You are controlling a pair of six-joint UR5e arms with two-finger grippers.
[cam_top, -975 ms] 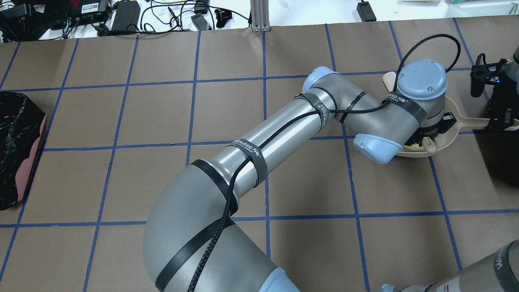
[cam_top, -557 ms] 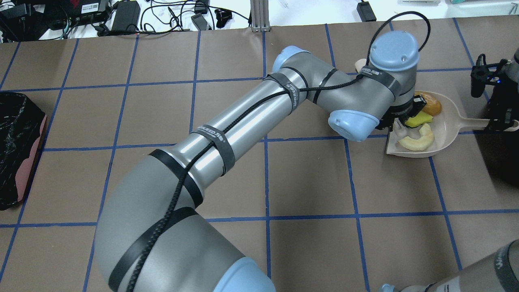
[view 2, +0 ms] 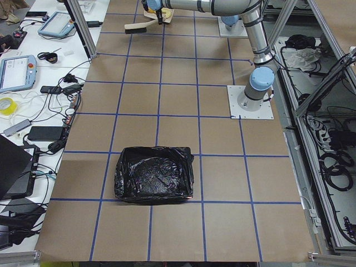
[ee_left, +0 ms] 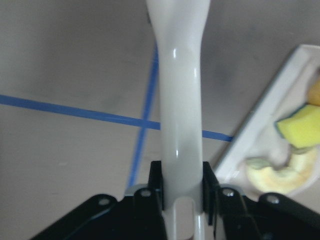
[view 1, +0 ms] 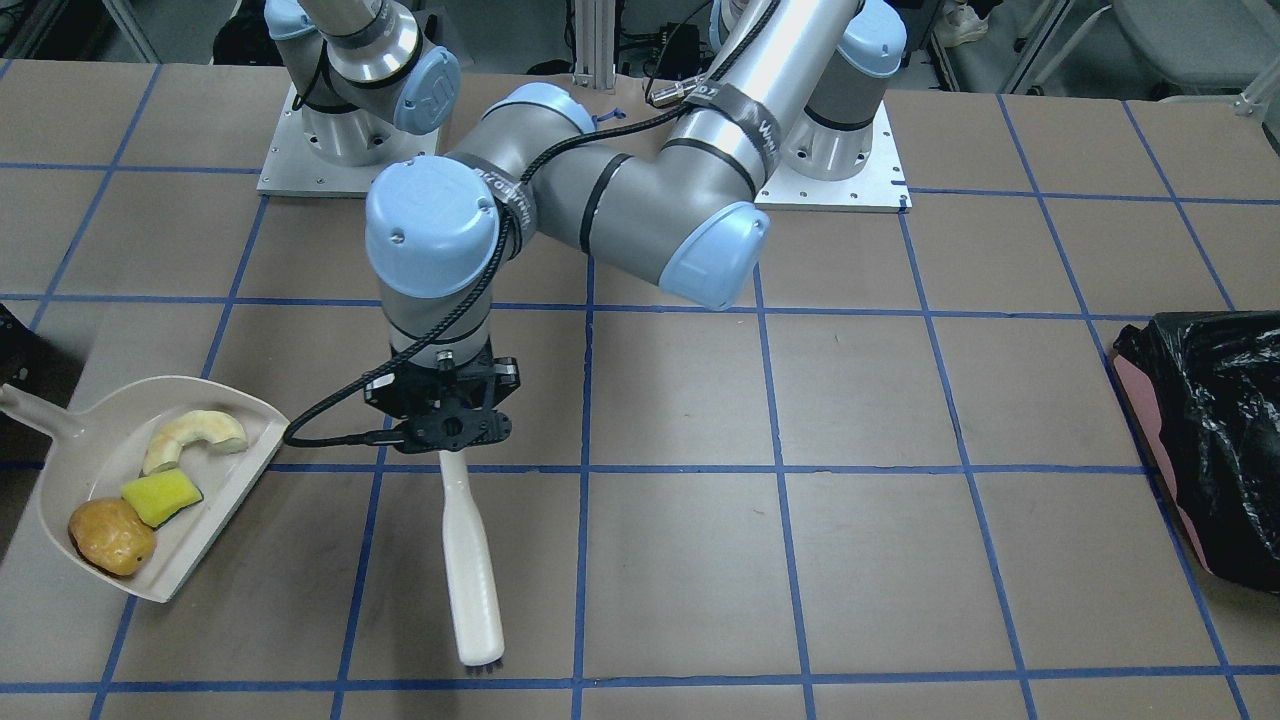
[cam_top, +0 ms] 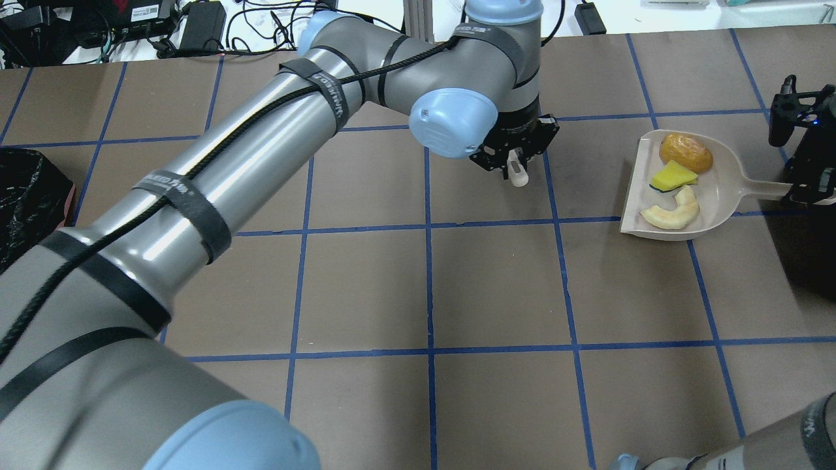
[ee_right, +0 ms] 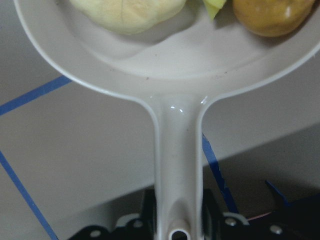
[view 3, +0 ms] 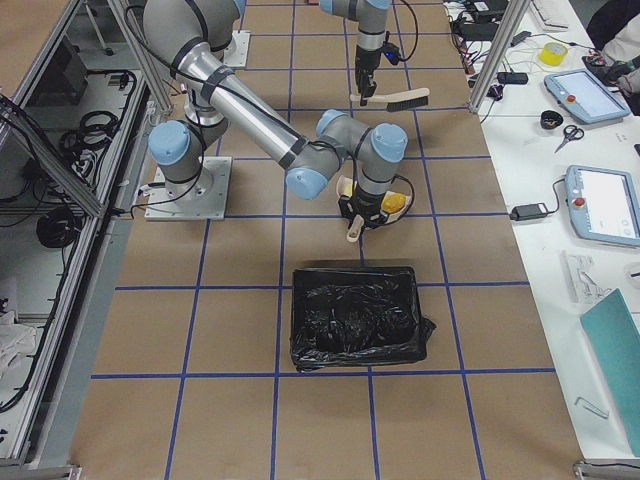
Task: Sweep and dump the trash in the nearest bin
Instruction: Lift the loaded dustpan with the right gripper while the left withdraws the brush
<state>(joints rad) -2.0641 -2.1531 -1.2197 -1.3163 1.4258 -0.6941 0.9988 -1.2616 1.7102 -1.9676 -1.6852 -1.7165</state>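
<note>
We see all three bits of trash lying in the dustpan [view 1: 85, 445]. The potato-like lump [view 1: 110, 537] is by one side wall, the crescent slice [view 1: 195, 435] is by the other, and the sponge piece [view 1: 160, 497] sits between them. The right gripper [ee_right: 178, 220] is clamped on the dustpan's handle. The left gripper [view 1: 445, 435] is clenched around the white brush [view 1: 470, 560], just off the dustpan's open lip and not touching it. A black-bagged bin [view 3: 355, 315] sits across the table from the dustpan.

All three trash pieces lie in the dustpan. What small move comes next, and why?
Probably the right claw should lift the dustpan level: the lump, sponge piece and slice lie inside, and the brush in the left claw hangs apart from it.
</note>
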